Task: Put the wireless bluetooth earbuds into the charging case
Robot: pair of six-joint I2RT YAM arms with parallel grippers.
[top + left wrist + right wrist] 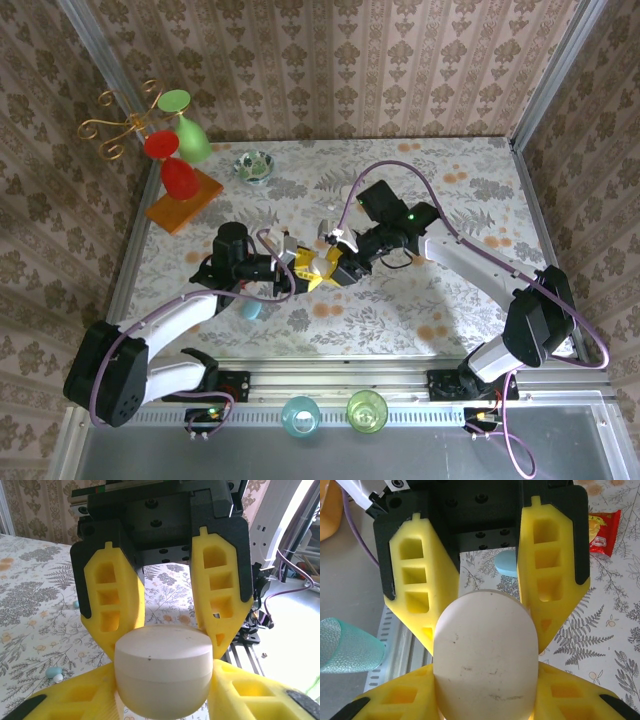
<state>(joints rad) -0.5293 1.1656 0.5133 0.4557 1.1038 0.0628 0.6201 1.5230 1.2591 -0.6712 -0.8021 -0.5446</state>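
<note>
Charging case (162, 675), white and rounded with its lid down, is held above the surface (30, 580) at mid-table, where the two hands meet tip to tip. The right hand (487, 635) pinches the case between its yellow fingers, and the left hand (170, 636) has its own fingers pressed against the case's sides from the opposite direction. The wireless bluetooth earbuds (54, 673) lie loose on the surface beside the left hand, a bluish and a whitish piece touching, with another bluish piece (76, 603) farther off
</note>
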